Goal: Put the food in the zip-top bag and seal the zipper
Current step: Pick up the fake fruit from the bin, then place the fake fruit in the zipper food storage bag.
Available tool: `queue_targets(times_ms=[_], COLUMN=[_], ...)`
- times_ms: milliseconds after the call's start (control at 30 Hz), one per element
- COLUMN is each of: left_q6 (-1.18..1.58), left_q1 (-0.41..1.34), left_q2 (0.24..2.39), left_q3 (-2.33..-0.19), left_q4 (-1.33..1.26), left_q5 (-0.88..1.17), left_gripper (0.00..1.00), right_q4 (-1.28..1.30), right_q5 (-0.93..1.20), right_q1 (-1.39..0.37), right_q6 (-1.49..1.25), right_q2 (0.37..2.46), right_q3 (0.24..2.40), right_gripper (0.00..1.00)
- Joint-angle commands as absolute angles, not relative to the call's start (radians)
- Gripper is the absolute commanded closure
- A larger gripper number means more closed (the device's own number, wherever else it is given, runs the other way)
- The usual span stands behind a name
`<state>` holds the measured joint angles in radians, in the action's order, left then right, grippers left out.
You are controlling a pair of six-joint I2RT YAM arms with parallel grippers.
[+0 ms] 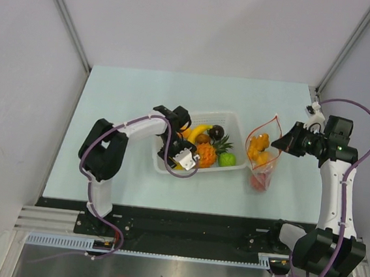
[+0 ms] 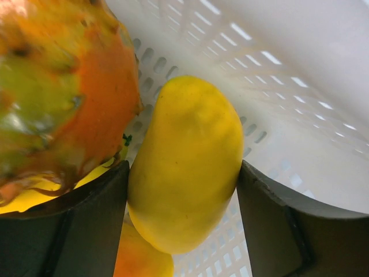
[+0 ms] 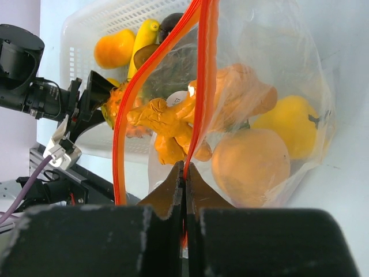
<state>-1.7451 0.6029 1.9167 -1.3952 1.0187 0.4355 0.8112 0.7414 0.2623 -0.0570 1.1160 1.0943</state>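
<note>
The zip-top bag (image 1: 261,160) stands right of the white basket (image 1: 236,120), mouth open, with orange, yellow and red fruits inside. My right gripper (image 1: 280,142) is shut on one side of the red-orange zipper (image 3: 199,86), with the strip pinched between its fingertips (image 3: 185,173). My left gripper (image 1: 182,158) is down in the basket, its jaws closed on a smooth yellow fruit (image 2: 184,167), which touches both fingers. The orange-green pineapple (image 2: 63,98) lies right beside it. A banana (image 1: 197,132), a dark purple fruit (image 1: 217,131) and a green fruit (image 1: 227,159) also lie in the basket.
The basket's perforated wall (image 2: 277,75) is close behind the yellow fruit. Another orange-yellow fruit (image 2: 141,259) lies under it. The bag's free zipper side (image 3: 124,115) bows out toward the basket. The table's front edge (image 1: 165,208) runs below the basket.
</note>
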Motion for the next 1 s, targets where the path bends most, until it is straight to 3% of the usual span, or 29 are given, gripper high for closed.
queue_targets(times_ms=[0, 200, 433, 533, 600, 700, 767, 867, 967], left_q6=[-1.848, -1.816, -1.801, -1.61, -1.244, -0.554, -0.119, 0.326, 0.515], left_q1=[0.604, 0.581, 0.549, 0.557, 0.599, 0.668, 0.696, 0.755, 0.813], left_q2=[1.902, 1.829, 1.752, 1.79, 1.86, 1.908, 1.893, 1.815, 1.79], left_q3=[-1.42, -1.573, -1.756, -1.977, -2.186, -2.286, -2.22, -1.953, -1.784], left_q4=[1.083, 1.221, 1.33, 1.33, 1.264, 0.92, 0.584, 0.092, -0.15], left_q5=[0.374, 0.439, 0.498, 0.679, 0.771, 0.845, 0.87, 0.787, 0.636], left_gripper=[0.39, 0.57, 0.62, 0.64, 0.63, 0.59, 0.6, 0.6, 0.58], right_q4=[0.816, 0.822, 0.81, 0.81, 0.815, 0.822, 0.825, 0.827, 0.822], right_q5=[0.732, 0.741, 0.753, 0.752, 0.749, 0.724, 0.712, 0.712, 0.713], right_q1=[0.268, 0.268, 0.267, 0.267, 0.267, 0.267, 0.267, 0.267, 0.267], right_q6=[-0.031, -0.025, -0.026, -0.031, -0.031, -0.034, -0.038, -0.049, -0.058], right_q2=[1.101, 1.094, 1.092, 1.089, 1.086, 1.078, 1.071, 1.054, 1.043], right_q3=[1.132, 1.126, 1.132, 1.135, 1.134, 1.134, 1.134, 1.132, 1.126], right_gripper=[1.0, 1.0, 1.0, 1.0, 1.0, 1.0, 1.0, 1.0, 1.0])
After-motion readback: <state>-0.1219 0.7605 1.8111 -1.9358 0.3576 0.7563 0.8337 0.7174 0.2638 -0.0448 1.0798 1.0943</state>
